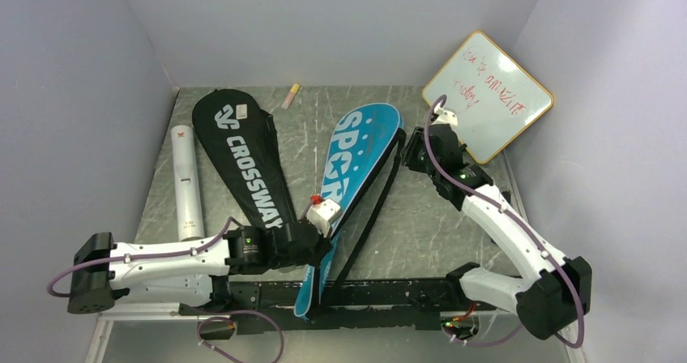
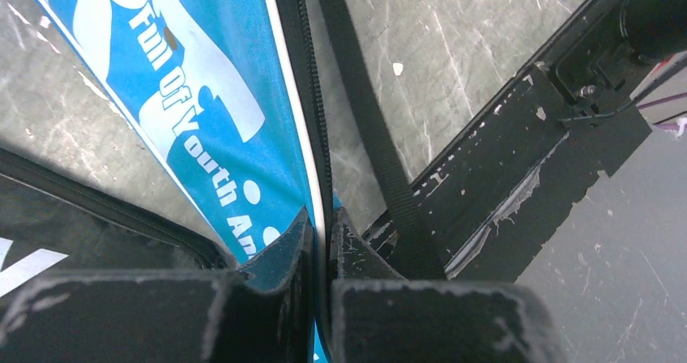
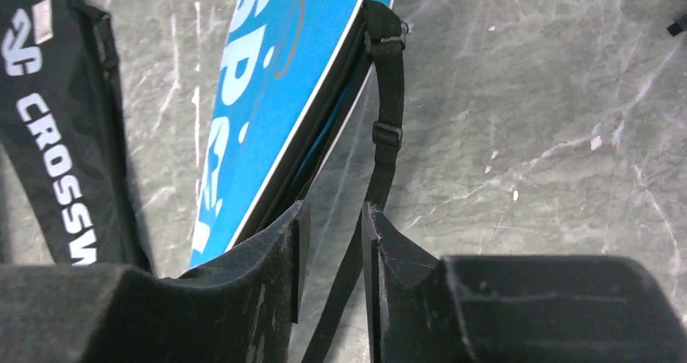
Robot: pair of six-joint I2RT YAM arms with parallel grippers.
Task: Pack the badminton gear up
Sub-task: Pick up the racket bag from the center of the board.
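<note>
The blue SPORT racket cover (image 1: 356, 160) lies slantwise across the middle of the table (image 1: 421, 217), its wide head toward the far wall and its narrow end over the near edge between the two arms. The left tool (image 2: 326, 221) is clamped on the cover's white-piped rim near that narrow end. The right tool (image 3: 334, 217) hangs by the head end with its jaws apart and the black shoulder strap (image 3: 387, 79) hanging loose beyond the fingertips, apparently not pinched.

The cover looks like light, padded fabric, soft enough to sag if lifted at one end. The piped, zippered rim is probably its firmest part and the best place to hold it. The strap could snag. Whether a racket is inside cannot be seen.

In view are two covers, this one and the black CROSSWAY cover (image 1: 243, 160) lying flat to its left, and one white cardboard tube (image 1: 186, 177) further left. No loose racket or shuttlecock shows. One whiteboard (image 1: 490, 96) leans in the far right corner, and one small marker (image 1: 291, 96) lies by the back wall.
</note>
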